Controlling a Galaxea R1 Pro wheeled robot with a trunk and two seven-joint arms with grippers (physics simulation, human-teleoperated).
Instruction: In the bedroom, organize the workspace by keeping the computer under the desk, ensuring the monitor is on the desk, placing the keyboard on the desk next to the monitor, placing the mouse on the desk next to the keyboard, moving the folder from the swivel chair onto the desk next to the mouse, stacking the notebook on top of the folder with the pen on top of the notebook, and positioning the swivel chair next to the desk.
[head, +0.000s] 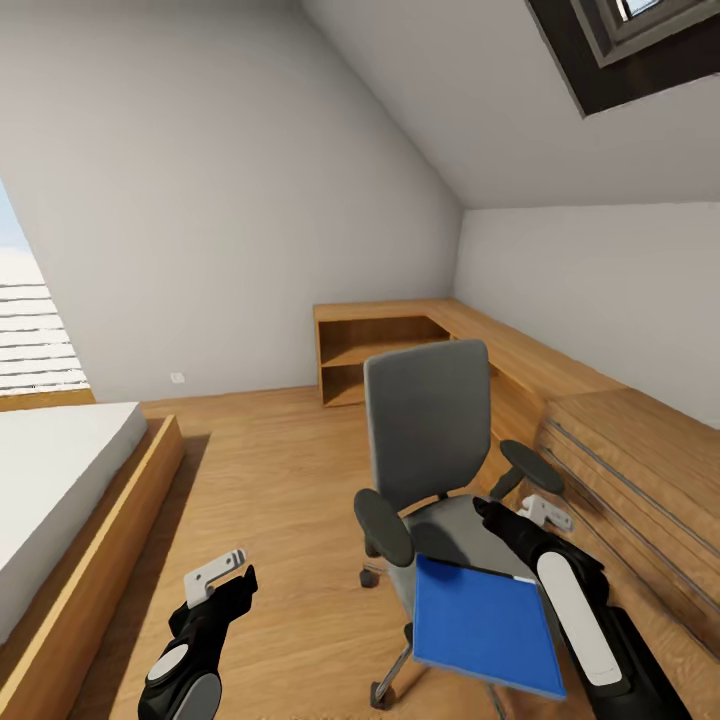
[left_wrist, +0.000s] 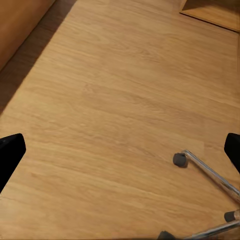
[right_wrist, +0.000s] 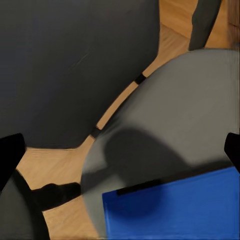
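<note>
The grey swivel chair (head: 428, 430) stands on the wooden floor in the middle of the room, its back toward the far wall. A blue folder (head: 487, 625) lies flat on its seat, overhanging the front edge. My right gripper (head: 490, 512) hovers open just above the seat, behind the folder; in the right wrist view its fingers (right_wrist: 10, 155) frame the grey seat (right_wrist: 190, 110) and the folder (right_wrist: 185, 207). My left gripper (head: 238, 585) hangs open and empty over bare floor left of the chair. The chair's chrome legs and casters (left_wrist: 180, 160) show in the left wrist view.
A low bed (head: 60, 480) with a wooden frame lies at the left. An open wooden shelf unit (head: 375, 355) sits against the far wall, and a wooden counter with drawers (head: 620, 450) runs along the right wall close beside the chair. A sloped ceiling hangs overhead.
</note>
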